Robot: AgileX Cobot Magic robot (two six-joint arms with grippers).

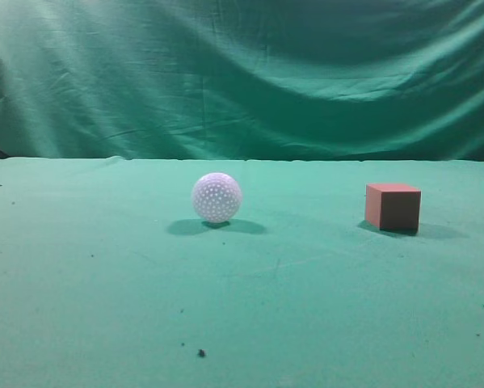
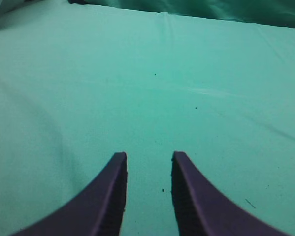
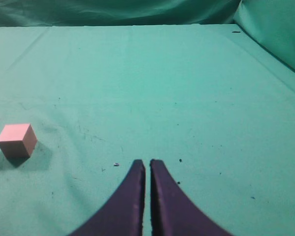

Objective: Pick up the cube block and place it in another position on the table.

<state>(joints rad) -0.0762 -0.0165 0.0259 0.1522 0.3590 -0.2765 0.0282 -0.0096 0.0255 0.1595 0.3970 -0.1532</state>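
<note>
Our right hand is clenched empty and our left hand released, both over bare table, while the cube block sits right of the ball, which a careless reach might send rolling.

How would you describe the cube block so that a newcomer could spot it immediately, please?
On the green table, look right of the white dimpled ball. The cube block sits there alone: small, reddish-brown, flat-faced and sharp-edged, unlike the round ball.
</note>
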